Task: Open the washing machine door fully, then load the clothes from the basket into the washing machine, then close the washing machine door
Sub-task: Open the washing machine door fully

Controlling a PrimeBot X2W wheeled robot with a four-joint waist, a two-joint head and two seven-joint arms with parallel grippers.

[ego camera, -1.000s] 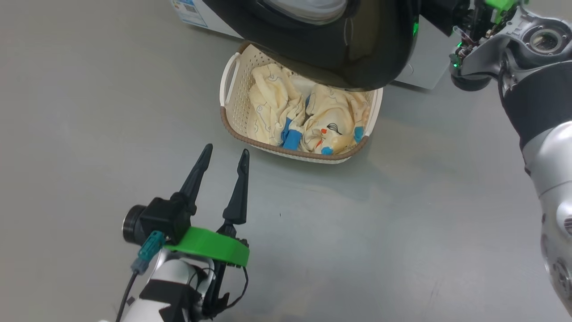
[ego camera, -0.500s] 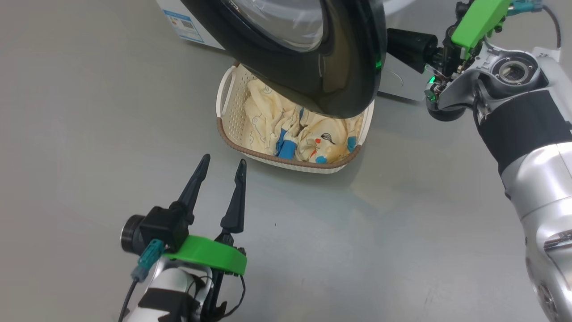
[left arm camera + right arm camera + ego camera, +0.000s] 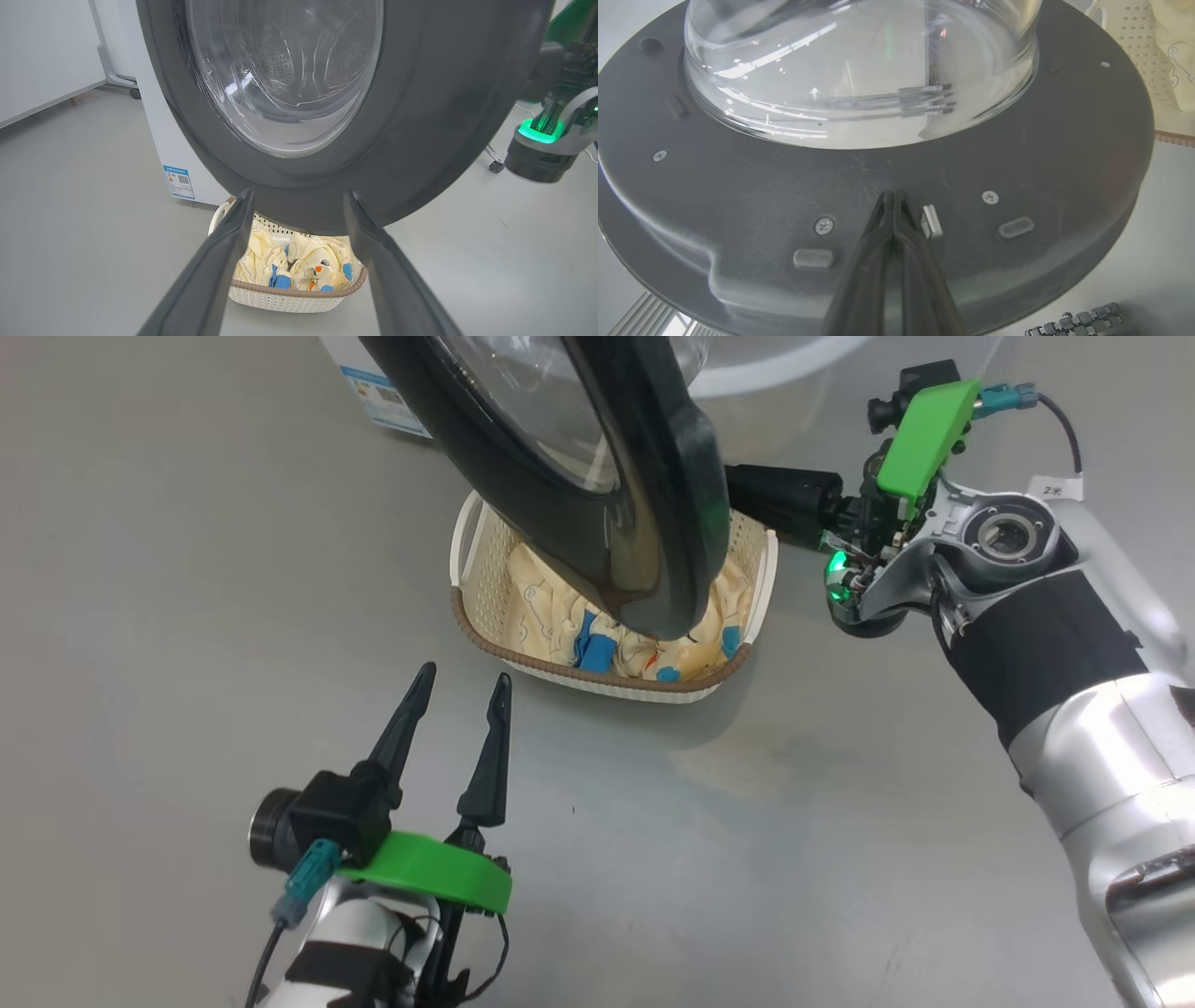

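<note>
The door is standing partly open, nearly edge-on in the head view, and the step in hand is looking like the push that takes it fully open. The right gripper, fingers pressed together with nothing between them, is resting its tips on the door's dark inner face, just beside a small silver latch and below the glass dome. To do this well, I would say the tips should be bearing on the flat plastic, off the latch and the glass, and following the door's arc so that they are not sliding off the rim. The push should be going on until the door is standing clear of the basket and the drum mouth. The left gripper, fingers apart and holding nothing, is hovering over the floor near the basket's front rim, and is probably best parked there, out of the door's sweep. The door is showing a wide glossy black rim around a clear domed centre, with screws on the inner side. The basket is sitting on the floor just in front of the machine, under the door's lower edge, with the clothes lying inside it.
</note>
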